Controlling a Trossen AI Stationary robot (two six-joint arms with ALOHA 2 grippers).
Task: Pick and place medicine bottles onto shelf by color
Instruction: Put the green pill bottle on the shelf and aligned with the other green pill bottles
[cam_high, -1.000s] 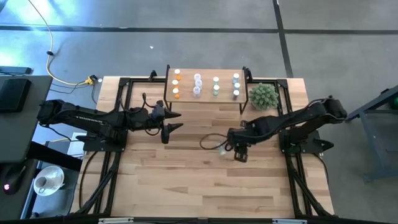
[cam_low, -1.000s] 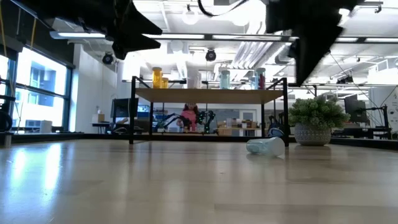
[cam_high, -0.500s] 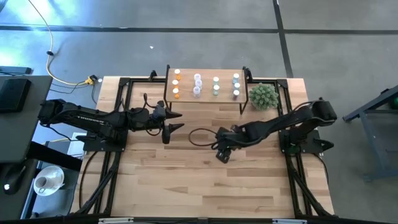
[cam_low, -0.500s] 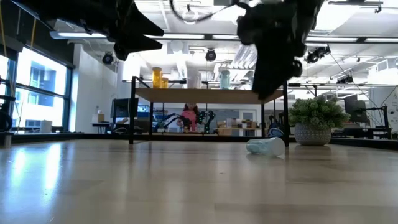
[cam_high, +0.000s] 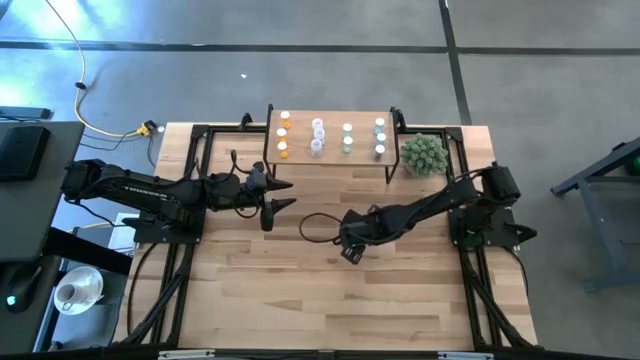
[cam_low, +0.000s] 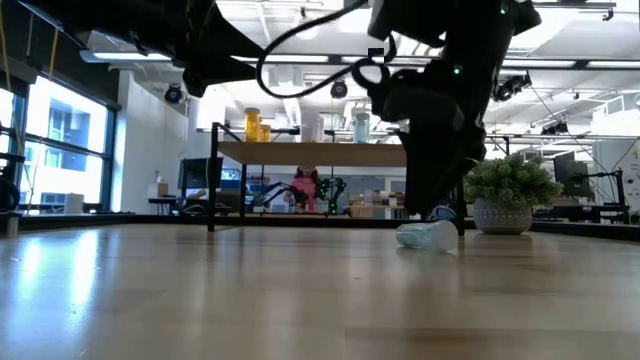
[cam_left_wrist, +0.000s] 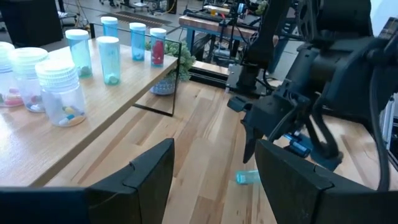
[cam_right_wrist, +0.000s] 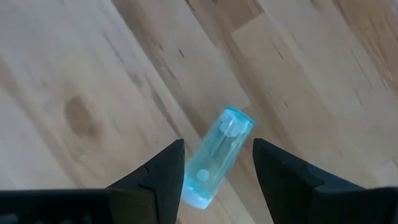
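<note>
A blue medicine bottle (cam_right_wrist: 217, 160) with a white cap lies on its side on the tabletop, also in the low view (cam_low: 427, 236). My right gripper (cam_right_wrist: 217, 144) hangs open just above it, pointing steeply down, one finger on each side, touching nothing; from above it shows mid-table (cam_high: 350, 250). The shelf (cam_high: 332, 157) at the far edge carries upright bottles in rows: orange (cam_high: 283, 136), clear (cam_high: 317, 138), green (cam_high: 347, 139), blue (cam_high: 380, 139). My left gripper (cam_high: 274, 202) waits open in the air near the shelf's left end.
A spiky green plant in a pot (cam_high: 423, 153) stands right of the shelf. Black frame rails (cam_high: 185, 250) run along the table's left and right sides. Bare wood spreads toward the near edge (cam_high: 330, 310). A loose black cable (cam_high: 315, 225) loops beside the right gripper.
My right gripper has come down and toward the table's left edge, rolling its wrist, until it stands over the lying blue bottle. The bottle has stayed where it was.
</note>
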